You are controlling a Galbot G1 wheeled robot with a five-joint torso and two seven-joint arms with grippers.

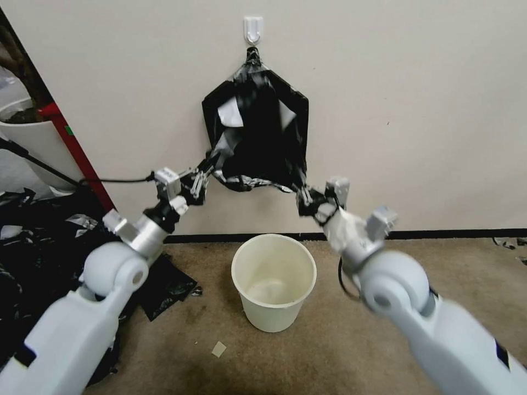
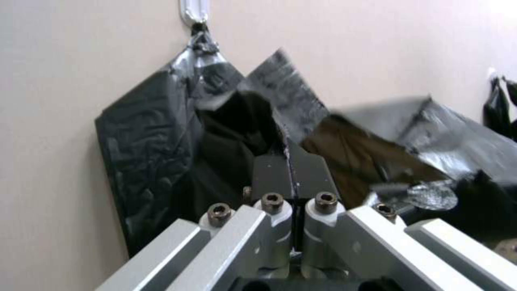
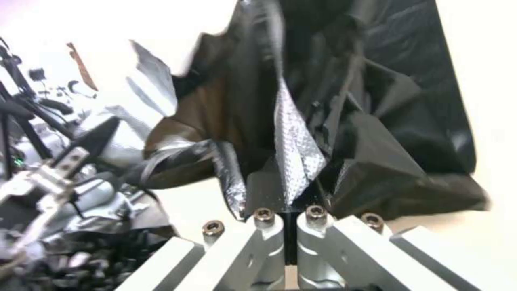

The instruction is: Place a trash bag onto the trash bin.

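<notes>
Both fingers pinching trash bag [image 1: 258,137] hem, left gripper [image 1: 198,184] and right gripper [image 1: 305,202], above trash bin [image 1: 273,280]; risk of tearing film off wall hook [image 1: 253,28].

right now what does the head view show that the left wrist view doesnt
Head view alone: the trash bin standing open on the carpet below the bag, the heap of black plastic at the left, and the right gripper pinching the bag's lower right corner. Left wrist view alone: the left gripper close up, jaws shut on a fold. Both: the trash bag hanging from the wall hook.
</notes>
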